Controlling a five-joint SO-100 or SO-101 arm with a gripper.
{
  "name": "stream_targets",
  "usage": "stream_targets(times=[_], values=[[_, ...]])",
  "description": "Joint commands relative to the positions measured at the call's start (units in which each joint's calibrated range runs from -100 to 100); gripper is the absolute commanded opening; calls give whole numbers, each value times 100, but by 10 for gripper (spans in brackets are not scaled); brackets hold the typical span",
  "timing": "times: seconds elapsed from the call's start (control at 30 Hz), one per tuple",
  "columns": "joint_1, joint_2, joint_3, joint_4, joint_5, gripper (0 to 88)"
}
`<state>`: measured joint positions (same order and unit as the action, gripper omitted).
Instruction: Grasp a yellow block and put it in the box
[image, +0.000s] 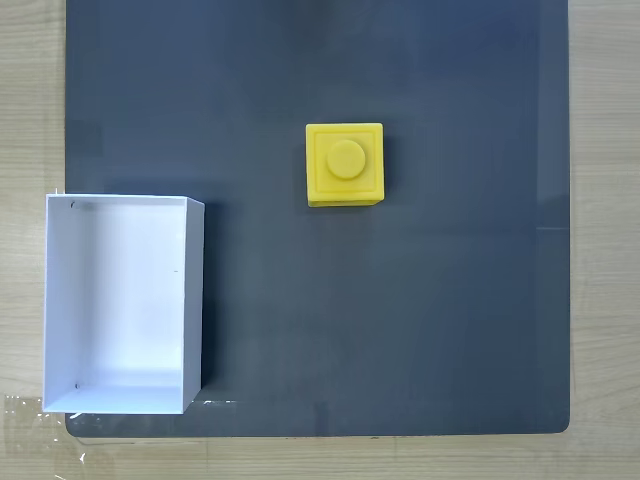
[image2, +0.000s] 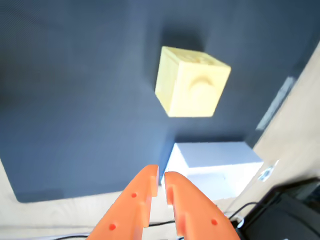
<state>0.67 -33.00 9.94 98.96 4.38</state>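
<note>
Clenched empty, the gripper (image2: 161, 175) at the wrist view's bottom should spread wide before descending squarely over the yellow block (image2: 191, 83), upper centre

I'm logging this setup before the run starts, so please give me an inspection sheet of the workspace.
Surface: dark mat on a light wooden table; the mat looks flat and clean.
Job's things: yellow block sits stud-up on the mat, apart from the box; the white box is open and has nothing in it, at the mat's left edge in the fixed view.
Clutter: nothing seen on the mat; clear tape on the table by the box's corner.
Gripper: orange gripper is shut or nearly so, holding nothing, well short of the block in the wrist view.
Cables: dark cables on the table beside the gripper.
Surroundings: a dark object at the wrist view's lower right, too blurred to identify.
</note>
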Motion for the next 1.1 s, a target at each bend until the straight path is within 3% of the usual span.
stream_targets(times=[0.0, 0.27, 0.4, 0.6, 1.07], values=[[143, 503, -437, 60, 165, 52], [631, 1562, -573, 69, 165, 366], [648, 2062, -573, 51, 165, 447], [572, 2859, -573, -106, 144, 463], [370, 4715, -537, -1624, 154, 457]])
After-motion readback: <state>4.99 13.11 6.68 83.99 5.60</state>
